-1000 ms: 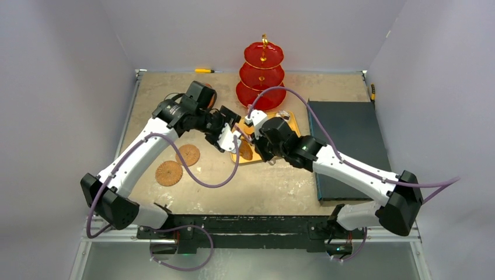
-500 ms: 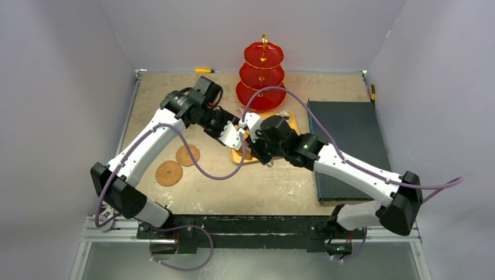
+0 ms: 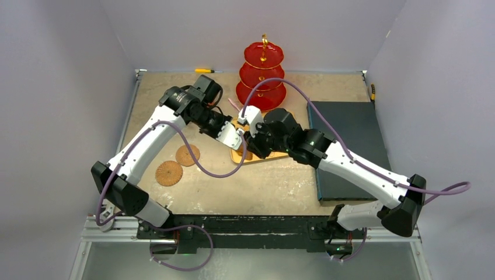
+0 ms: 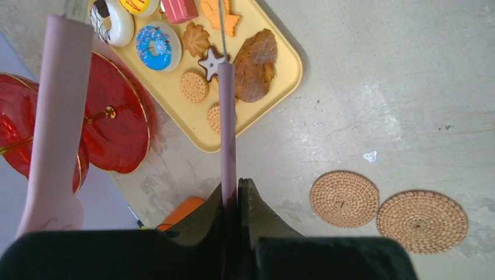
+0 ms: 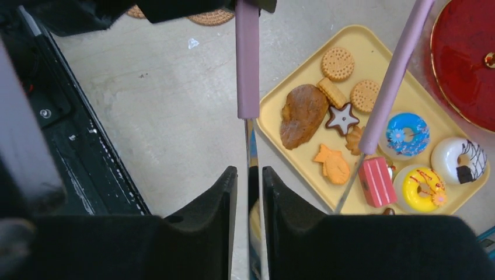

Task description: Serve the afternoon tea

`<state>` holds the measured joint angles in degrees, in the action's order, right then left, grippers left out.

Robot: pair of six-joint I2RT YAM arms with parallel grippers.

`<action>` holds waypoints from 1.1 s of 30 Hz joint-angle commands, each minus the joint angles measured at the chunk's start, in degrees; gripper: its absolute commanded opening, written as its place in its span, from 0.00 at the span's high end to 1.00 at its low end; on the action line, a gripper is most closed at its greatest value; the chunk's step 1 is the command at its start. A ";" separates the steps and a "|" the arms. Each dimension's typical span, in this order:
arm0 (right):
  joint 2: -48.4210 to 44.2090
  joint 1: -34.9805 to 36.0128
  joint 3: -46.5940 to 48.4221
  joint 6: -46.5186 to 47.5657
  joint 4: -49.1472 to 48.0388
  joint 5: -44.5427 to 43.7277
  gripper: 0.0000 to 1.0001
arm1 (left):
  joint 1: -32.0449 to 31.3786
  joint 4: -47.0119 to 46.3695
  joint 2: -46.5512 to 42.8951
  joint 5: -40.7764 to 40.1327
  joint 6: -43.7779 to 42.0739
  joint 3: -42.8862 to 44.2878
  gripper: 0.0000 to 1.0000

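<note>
A pair of metal tongs with pink sleeves (image 4: 226,128) hangs over the table beside the yellow tray (image 5: 297,164). My left gripper (image 4: 237,184) (image 3: 239,140) is shut on one pink sleeve. My right gripper (image 5: 250,170) (image 3: 249,147) stands slightly open around the bare metal strip of that same arm (image 5: 251,146), with a gap on one side. The tray holds toy pastries: a croissant (image 5: 303,114), a star (image 5: 341,118), a blue donut (image 5: 407,134), round biscuits (image 4: 193,86). The red three-tier stand (image 3: 262,76) is just behind it. Two brown coasters (image 4: 344,198) (image 4: 421,221) lie left. An orange mug (image 4: 181,211) peeks out under my left fingers.
A dark flat box (image 3: 350,146) fills the table's right side. A yellow-handled tool (image 3: 204,70) lies at the back edge. The black frame rail (image 5: 76,134) runs along the near edge. Purple cables arc over both arms.
My left gripper has closed on the pink sleeve. My right gripper's jaws have parted a little around the metal strip.
</note>
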<state>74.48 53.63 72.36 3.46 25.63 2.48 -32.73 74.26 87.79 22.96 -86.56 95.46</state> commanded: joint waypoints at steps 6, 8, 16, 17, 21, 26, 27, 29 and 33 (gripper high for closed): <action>-8.24 -1.32 4.62 -2.54 -11.88 -5.36 0.07 | 7.09 -15.28 -4.79 21.83 30.44 -7.14 1.00; -10.05 -2.77 5.37 -2.93 -13.95 -4.22 0.02 | 9.99 -19.47 -5.75 26.36 36.95 -9.82 1.00; -14.30 -12.82 6.12 -5.45 -15.39 3.14 0.02 | 12.42 -22.36 -9.82 34.53 45.15 -14.34 1.00; -15.26 -16.12 5.13 -6.13 -15.94 8.23 0.02 | 12.71 -22.97 -10.10 34.95 46.97 -14.61 1.00; -21.22 -27.96 -4.55 -13.13 -28.17 23.08 0.02 | 13.17 -21.00 -10.63 38.92 50.72 -14.43 1.00; -18.69 -30.23 -8.02 -14.78 -31.10 40.20 0.02 | 15.55 -18.71 -9.67 45.02 54.62 -11.71 1.00; -17.92 -30.43 -8.72 -14.76 -31.65 43.76 0.02 | 16.49 -18.88 -9.39 46.76 55.77 -11.56 1.00; -16.77 -30.76 -10.75 -14.78 -34.02 48.64 0.02 | 18.05 -19.15 -8.95 49.66 58.01 -11.44 1.00; -17.65 -30.97 -19.40 -14.97 -46.43 52.82 0.02 | 18.84 -19.24 -8.76 51.99 59.48 -11.28 1.00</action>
<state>57.98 23.16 59.68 -10.02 -6.79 44.27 -14.66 55.53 78.89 67.37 -30.59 81.93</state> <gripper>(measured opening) 0.977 0.060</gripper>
